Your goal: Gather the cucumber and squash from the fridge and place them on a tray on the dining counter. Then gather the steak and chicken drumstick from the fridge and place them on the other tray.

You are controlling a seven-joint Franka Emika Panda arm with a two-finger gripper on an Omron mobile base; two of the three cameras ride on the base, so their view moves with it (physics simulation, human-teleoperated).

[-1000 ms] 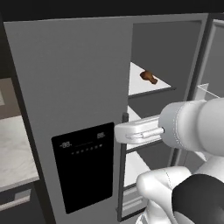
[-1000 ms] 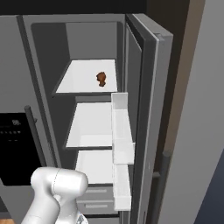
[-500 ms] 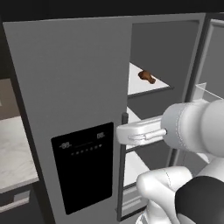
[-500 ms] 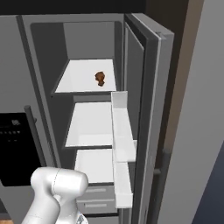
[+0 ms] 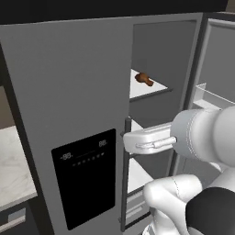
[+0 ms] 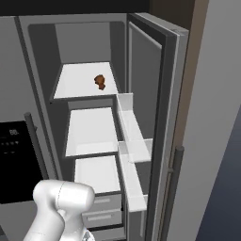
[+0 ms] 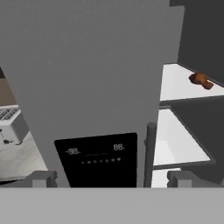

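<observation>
on the top shelf of the fridge (image 6: 160,66), whose right door is swung wide, lies the chicken drumstick (image 6: 100,81), alone on the white shelf (image 6: 75,84) and well up from the two bare shelves under it. the left door with the black dispenser panel (image 5: 85,176) is closed. the gripper (image 7: 112,177) has its fingers spread fully apart with nothing between them, and it faces the closed left door and its dark handle (image 7: 150,153), with the drumstick up and off to one side, well apart from it. no steak, cucumber or squash can be seen on these shelves, and the trays are out of sight.

likely trouble from here: the arm sits low and close to the closed door, so a straight lift toward the top shelf could knock the hand against the door edge or the shelf lip. the drumstick is small and lumpy; a grip off its middle could nudge it back out of reach.
</observation>
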